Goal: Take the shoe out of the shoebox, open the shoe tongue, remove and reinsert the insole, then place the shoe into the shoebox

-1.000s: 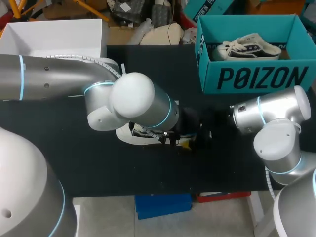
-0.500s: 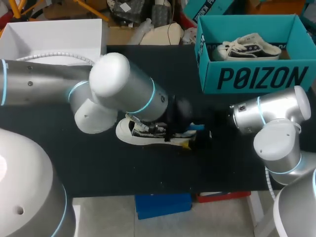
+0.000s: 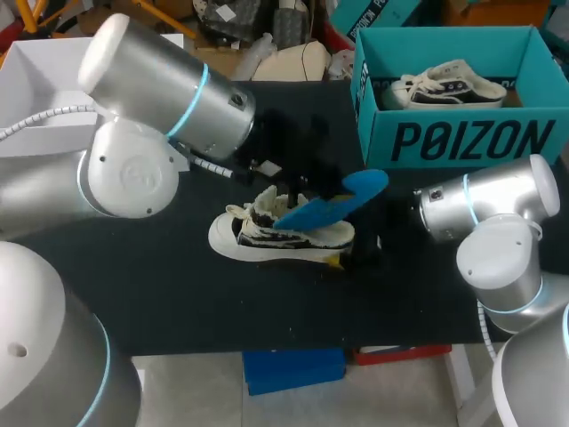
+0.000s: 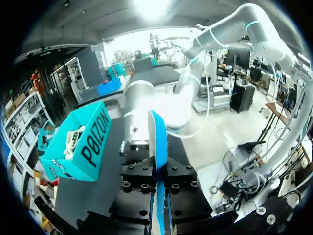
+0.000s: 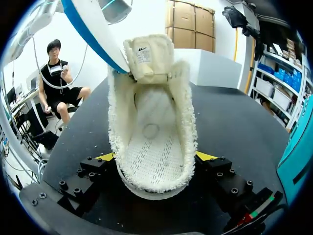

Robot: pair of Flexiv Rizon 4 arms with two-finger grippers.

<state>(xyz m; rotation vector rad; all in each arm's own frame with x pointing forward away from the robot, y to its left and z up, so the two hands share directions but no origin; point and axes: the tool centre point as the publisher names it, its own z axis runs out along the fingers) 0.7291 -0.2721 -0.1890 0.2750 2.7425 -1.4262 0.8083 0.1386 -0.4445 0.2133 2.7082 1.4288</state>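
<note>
Right wrist view has the white shoe [image 5: 154, 142] lying between the right gripper [image 5: 155, 156] fingers, heel nearest, with a yellow tip pressed to each side of it, so the jaws are spread wide around the heel. Ahead of the fingers the tongue [image 5: 146, 56] stands lifted and the shoe's mouth gapes, bare inside. The blue insole [image 5: 90, 29] rises slantwise to the left of the tongue, its lower end at the shoe's opening.

Left wrist view shows that insole edge-on, pinched between the left gripper [image 4: 160, 171] fingers, which close on it from both sides; it juts out ahead of them. Beside the fingers sits the teal shoebox [image 4: 83, 147].

Head view puts the shoe on the black table [image 3: 178, 294], and the shoebox, well apart from it, holds a second shoe [image 3: 444, 84].
</note>
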